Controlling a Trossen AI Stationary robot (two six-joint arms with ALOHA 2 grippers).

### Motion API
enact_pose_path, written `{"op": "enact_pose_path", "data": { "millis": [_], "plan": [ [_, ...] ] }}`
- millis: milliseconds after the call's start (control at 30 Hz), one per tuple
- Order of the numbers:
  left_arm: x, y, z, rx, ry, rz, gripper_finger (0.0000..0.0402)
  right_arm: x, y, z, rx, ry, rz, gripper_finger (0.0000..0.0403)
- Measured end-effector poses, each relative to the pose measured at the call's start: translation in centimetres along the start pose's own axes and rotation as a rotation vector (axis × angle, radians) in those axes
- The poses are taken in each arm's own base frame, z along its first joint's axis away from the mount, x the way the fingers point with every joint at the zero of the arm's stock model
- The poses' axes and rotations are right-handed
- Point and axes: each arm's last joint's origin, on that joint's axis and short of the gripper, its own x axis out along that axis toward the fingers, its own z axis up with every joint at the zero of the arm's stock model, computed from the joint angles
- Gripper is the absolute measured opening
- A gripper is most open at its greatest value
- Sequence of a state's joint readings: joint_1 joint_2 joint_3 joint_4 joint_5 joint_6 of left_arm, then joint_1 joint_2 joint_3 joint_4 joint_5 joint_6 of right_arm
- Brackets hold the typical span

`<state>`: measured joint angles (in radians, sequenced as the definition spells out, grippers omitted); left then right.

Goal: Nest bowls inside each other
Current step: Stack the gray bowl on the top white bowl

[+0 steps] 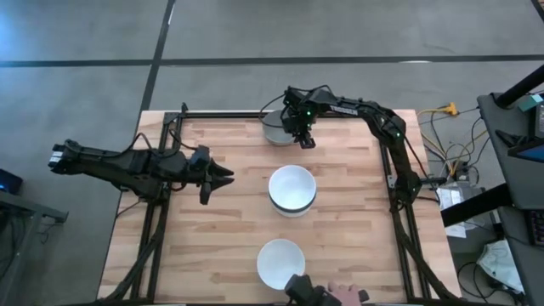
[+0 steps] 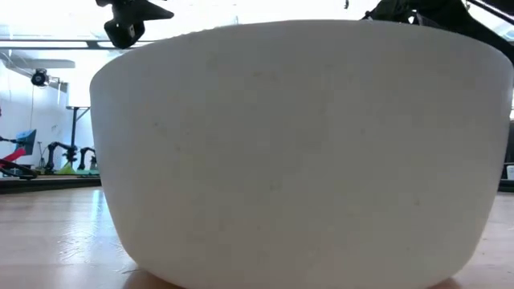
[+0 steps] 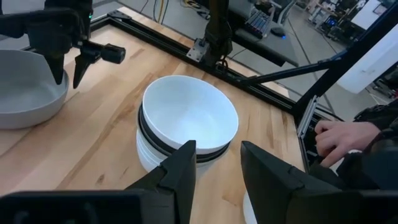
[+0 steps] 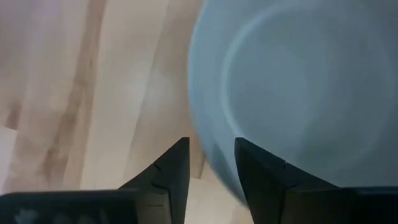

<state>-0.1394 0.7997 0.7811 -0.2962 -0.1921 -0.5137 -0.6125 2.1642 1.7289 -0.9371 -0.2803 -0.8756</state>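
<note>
A stack of smooth round bowls (image 1: 292, 189) sits at the middle of the pale wooden slat table (image 1: 221, 246) and serves as the landmark here: its top bowl is glossy white with a deep rounded hollow, and the left wrist view shows a black bowl rim (image 3: 163, 142) just under it, with more white rims below. Toward the far edge of the table from that stack rests a single matte grey bowl (image 1: 274, 129), shallow and wide. The right gripper (image 1: 305, 141) hangs over the near rim of this grey bowl, its two dark fingers apart with a narrow gap and the rim between them. To the left of the stack, well apart from it, the left gripper (image 1: 226, 178) is held above bare wood, pointing toward the stack, its fingers parted and empty. Toward the near edge of the table from the stack stands a lone smooth white bowl (image 1: 280, 263), which fills the low view with its faintly speckled curved wall. Just beside it at the table's near edge shows a person's hand (image 1: 343, 295). The tabletop has light grain running in long boards and is framed by a black metal rail (image 1: 223, 113). Grey floor surrounds it, with cables and equipment beyond the right side.
</note>
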Motion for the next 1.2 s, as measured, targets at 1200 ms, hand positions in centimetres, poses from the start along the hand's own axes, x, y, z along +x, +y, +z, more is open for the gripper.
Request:
{"op": "enact_pose_path", "data": {
  "millis": [1200],
  "plan": [
    [-0.1,0.0,0.0,0.059,0.001,-0.004,0.0111,-12.3,9.6,4.0,0.131,-0.109,-0.074,0.0008]
  ]
}}
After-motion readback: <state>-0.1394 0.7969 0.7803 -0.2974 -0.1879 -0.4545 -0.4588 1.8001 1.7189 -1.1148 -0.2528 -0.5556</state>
